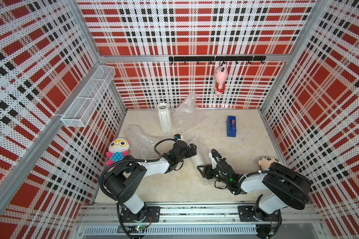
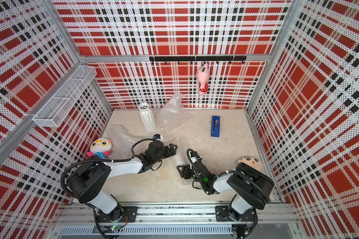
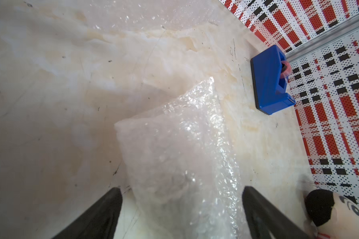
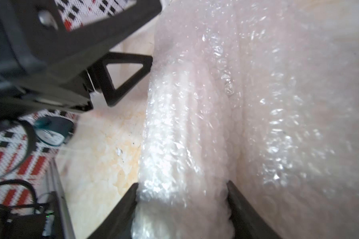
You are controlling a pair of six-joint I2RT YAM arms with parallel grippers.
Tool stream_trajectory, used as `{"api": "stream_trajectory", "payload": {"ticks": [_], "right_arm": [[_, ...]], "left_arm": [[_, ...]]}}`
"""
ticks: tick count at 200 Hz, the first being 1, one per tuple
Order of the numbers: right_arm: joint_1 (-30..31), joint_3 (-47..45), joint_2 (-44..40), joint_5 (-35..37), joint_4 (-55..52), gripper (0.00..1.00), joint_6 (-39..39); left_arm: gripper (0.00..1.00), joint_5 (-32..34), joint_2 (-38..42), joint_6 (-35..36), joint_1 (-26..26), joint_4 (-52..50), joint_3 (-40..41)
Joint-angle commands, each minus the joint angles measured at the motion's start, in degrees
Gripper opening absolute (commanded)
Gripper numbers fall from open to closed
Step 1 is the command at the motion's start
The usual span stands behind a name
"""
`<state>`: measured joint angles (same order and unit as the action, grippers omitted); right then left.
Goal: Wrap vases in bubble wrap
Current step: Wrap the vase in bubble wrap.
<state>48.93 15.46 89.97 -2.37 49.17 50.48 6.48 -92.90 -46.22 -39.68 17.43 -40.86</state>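
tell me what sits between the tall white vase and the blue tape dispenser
A crumpled bubble wrap sheet stands right beside the tall white vase; from there to the blue tape dispenser the table is bare. Both top views show it.

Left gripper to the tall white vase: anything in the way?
Nothing visible stands between the left gripper and the tall white vase. A loose bubble wrap sheet sits beside the vase, off that line. The fingers stand open around a wrapped bundle.

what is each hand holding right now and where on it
right hand clamps the bubble wrap bundle across its near end; left hand open, holding nothing
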Motion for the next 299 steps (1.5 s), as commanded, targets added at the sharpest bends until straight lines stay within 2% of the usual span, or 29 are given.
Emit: {"api": "stream_trajectory", "payload": {"ticks": [1, 21, 45, 71, 101, 131, 162, 182, 202, 233, 299], "right_arm": [[-1.6, -3.7, 5.1, -5.7, 15.4, 0.55, 10.1], [-2.0, -4.8, 9.0, -6.6, 22.2, 0.53, 13.1], [-2.0, -4.8, 10.8, -6.9, 24.3, 0.54, 14.1], [-2.0, -5.0, 9.4, -5.5, 21.8, 0.56, 13.4], [-2.3, -4.4, 3.4, -1.9, 11.0, 0.68, 8.0], [-2.3, -0.9, -4.6, 3.7, -8.3, 0.81, -1.1], [-1.9, 3.2, -12.2, 9.6, -24.7, 0.85, -11.3], [0.8, 6.8, -15.6, 13.8, -32.8, 0.84, -16.2], [4.6, 12.1, -14.4, 20.5, -41.0, 0.75, -17.8], [9.9, 19.3, -10.2, 27.5, -50.1, 0.78, -16.6], [11.5, 22.6, -3.1, 26.1, -51.1, 0.74, -12.9]], "left_arm": [[0.89, 1.7, -0.3, 1.4, -1.5, -2.6, -1.8], [0.88, 2.5, -2.0, 2.2, -2.9, -4.9, -3.7], [0.88, 1.5, -4.8, 2.7, -3.9, -6.0, -5.7], [0.79, 1.5, -7.6, 2.4, -4.3, -6.9, -7.1], [0.68, 1.6, -9.7, 1.3, -4.1, -7.1, -8.0], [0.67, 1.5, -10.0, 0.4, -4.3, -6.3, -8.2], [0.68, 1.1, -10.1, -0.4, -4.8, -5.5, -7.9], [0.68, 0.5, -10.2, -1.0, -4.9, -4.5, -7.3], [0.68, 0.3, -10.3, -1.2, -4.9, -4.2, -7.2], [0.69, 0.1, -10.0, -2.6, -4.8, -3.1, -6.7], [0.7, -0.4, -9.4, -4.5, -4.2, -0.6, -5.0]]}}
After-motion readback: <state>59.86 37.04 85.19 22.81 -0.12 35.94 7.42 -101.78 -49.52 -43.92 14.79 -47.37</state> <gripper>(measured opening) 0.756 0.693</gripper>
